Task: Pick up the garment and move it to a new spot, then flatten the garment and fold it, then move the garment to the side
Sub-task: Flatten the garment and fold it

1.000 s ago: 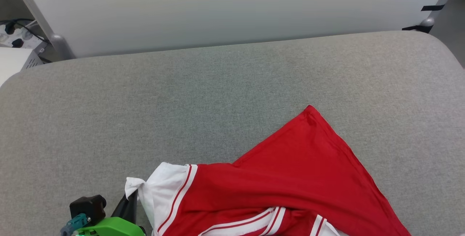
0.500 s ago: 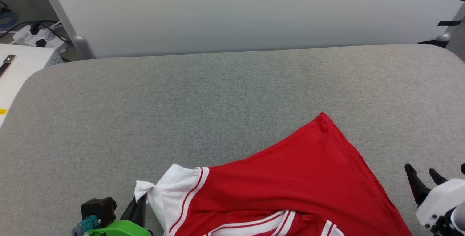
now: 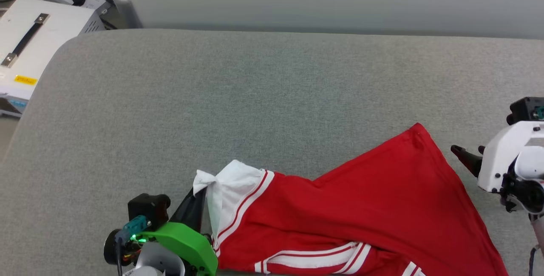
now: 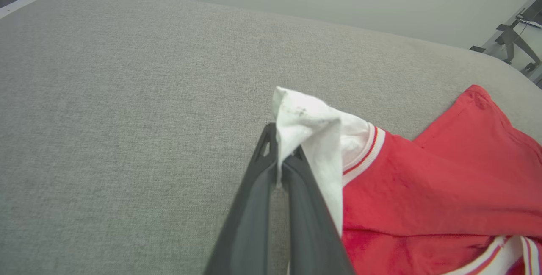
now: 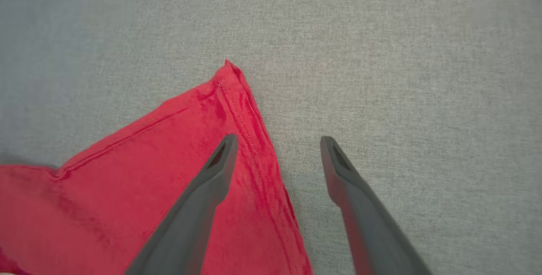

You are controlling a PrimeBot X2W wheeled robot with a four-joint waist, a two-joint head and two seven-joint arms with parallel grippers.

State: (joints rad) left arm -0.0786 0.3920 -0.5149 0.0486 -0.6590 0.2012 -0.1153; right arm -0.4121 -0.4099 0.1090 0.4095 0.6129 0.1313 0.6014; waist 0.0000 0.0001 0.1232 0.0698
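**Sleeve pinched on my left, hem corner under my open right**

A broad grey fabric-covered surface point(image 3: 170, 97) spreads before me, with a pale wall behind it. The red jersey shirt point(image 3: 361, 208) lies crumpled along the near edge, from the middle towards my right, its red-and-white striped trim showing at the bottom. Off the far left corner stands a white case point(image 3: 38, 50) with a black handle.

My left gripper point(image 4: 277, 156) is clamped tight on the bunched end of the white sleeve point(image 4: 313, 118), which pokes up past my fingertips. My right gripper point(image 5: 278, 140) is spread wide above the jersey's far red hem corner point(image 5: 228, 69). One finger lies over the red cloth, the other over bare grey. Neither touches yet.
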